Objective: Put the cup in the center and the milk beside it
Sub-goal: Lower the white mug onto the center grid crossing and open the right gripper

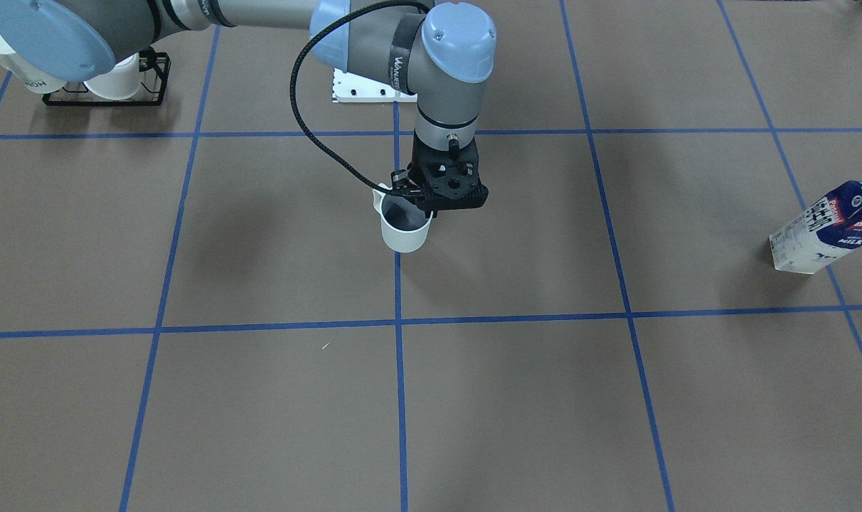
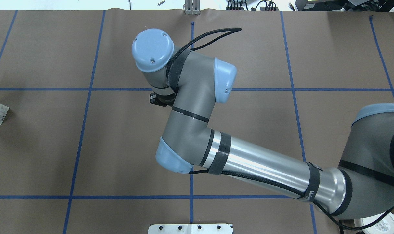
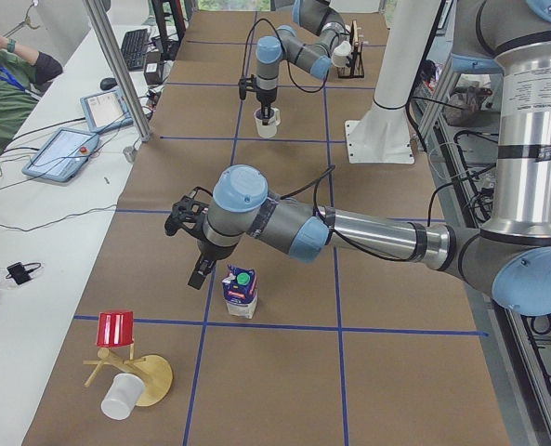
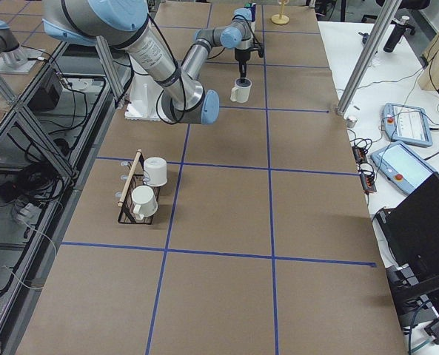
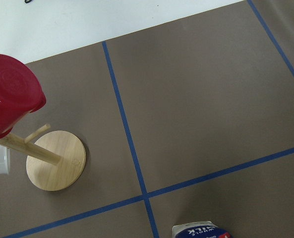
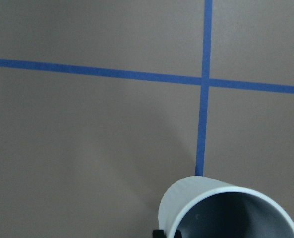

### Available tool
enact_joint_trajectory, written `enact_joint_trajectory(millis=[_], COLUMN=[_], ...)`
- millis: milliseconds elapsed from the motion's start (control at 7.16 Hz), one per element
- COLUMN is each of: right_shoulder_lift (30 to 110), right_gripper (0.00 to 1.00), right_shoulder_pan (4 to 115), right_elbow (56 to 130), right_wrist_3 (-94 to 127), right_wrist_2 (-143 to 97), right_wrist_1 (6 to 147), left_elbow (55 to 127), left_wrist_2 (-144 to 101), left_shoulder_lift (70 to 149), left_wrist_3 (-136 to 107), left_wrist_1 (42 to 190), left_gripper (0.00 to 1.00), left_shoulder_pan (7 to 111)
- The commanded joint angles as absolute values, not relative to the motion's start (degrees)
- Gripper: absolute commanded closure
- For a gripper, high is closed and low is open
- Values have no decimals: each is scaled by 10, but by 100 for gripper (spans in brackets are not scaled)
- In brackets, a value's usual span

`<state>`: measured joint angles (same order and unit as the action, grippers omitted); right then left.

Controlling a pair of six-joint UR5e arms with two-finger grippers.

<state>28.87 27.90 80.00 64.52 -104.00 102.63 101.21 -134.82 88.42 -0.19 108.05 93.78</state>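
Observation:
The cup (image 1: 405,229), a small white mug with a dark grey inside, is held up at or just above the center (image 1: 398,284), over the blue tape line. My right gripper (image 1: 425,212) points straight down and is shut on the cup's rim wall. The cup fills the bottom of the right wrist view (image 6: 231,208). The milk (image 1: 828,227) stands far out on my left side, leaning in that view. It also shows in the exterior left view (image 3: 241,290), where my left gripper (image 3: 201,269) hovers beside it; it is open. My right arm hides the cup in the overhead view.
A black rack (image 4: 138,194) with two white cups stands on my right side. A wooden stand (image 5: 55,159) holding a red cup (image 5: 8,94) is beyond the milk, with a white cup (image 3: 119,398) hanging on it. A white mounting plate (image 1: 363,89) lies near the base.

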Motion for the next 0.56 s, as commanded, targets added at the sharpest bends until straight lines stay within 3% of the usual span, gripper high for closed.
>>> enact_joint_trajectory(millis=[0, 419], right_shoulder_lift=[300, 308], right_gripper=[100, 100], right_shoulder_pan=[266, 267], right_elbow=[799, 802], right_wrist_3=[653, 654], right_wrist_2=[-1038, -1038], right_wrist_1=[1025, 1015], left_elbow=[1012, 1012], left_wrist_2=[-1348, -1348], left_shoulder_lift=[884, 884], left_wrist_3=[-2, -2], left_wrist_1=[1080, 1081], left_gripper=[2, 2], left_shoulder_pan=[938, 938])
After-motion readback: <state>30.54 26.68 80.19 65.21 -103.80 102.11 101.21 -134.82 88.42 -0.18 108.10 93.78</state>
